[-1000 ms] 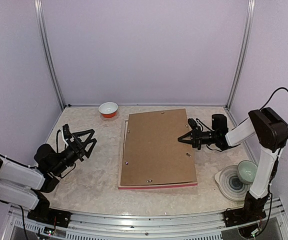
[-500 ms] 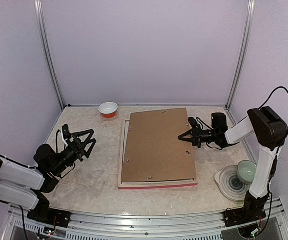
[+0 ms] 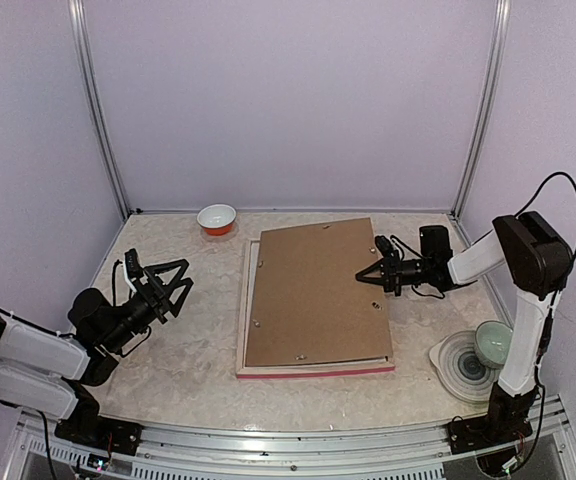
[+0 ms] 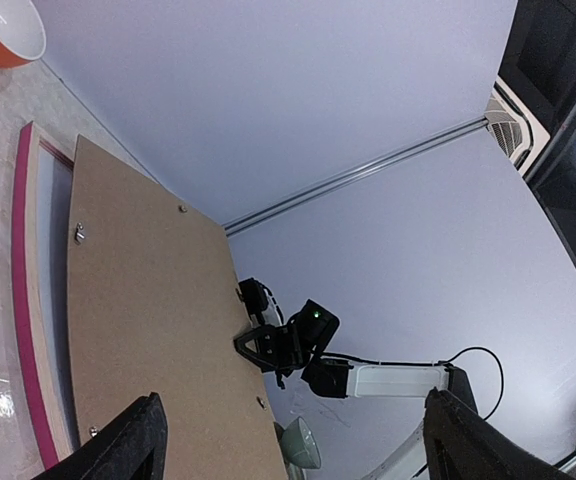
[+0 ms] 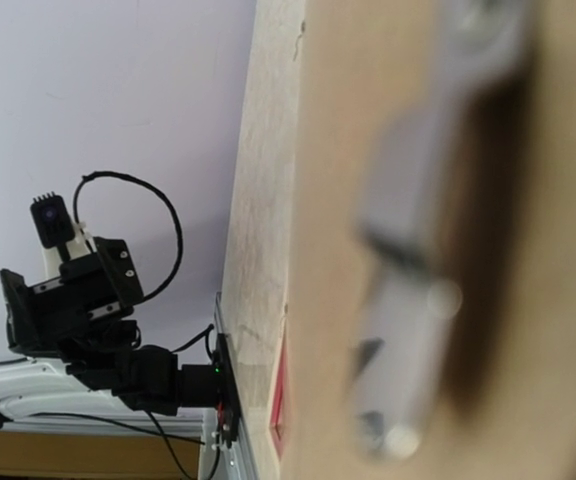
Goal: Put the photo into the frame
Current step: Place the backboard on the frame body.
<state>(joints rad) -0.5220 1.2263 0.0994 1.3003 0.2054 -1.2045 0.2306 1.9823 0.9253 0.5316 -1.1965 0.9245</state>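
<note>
Right gripper reaches in from the right of the brown backing board, its jaws pressed together and its tip at the board's right edge; whether it touches the board or only hangs just above it cannot be told; its own camera shows the board's brown face very close and a blurred metal tab on it. Left gripper hangs well to the left of the board, apart from it, its fingers spread wide with nothing between them.

Under the board lies the frame, flat on the table; its bright pink edge shows along the board's near side and a pale strip of it along the board's left side, since the board sits a little askew on it. The photo is hidden; the board covers nearly everything inside the frame.

Beyond the board's far left corner stands a small orange and white bowl; to the right of its near corner a pale green cup rests on a ringed plate.
</note>
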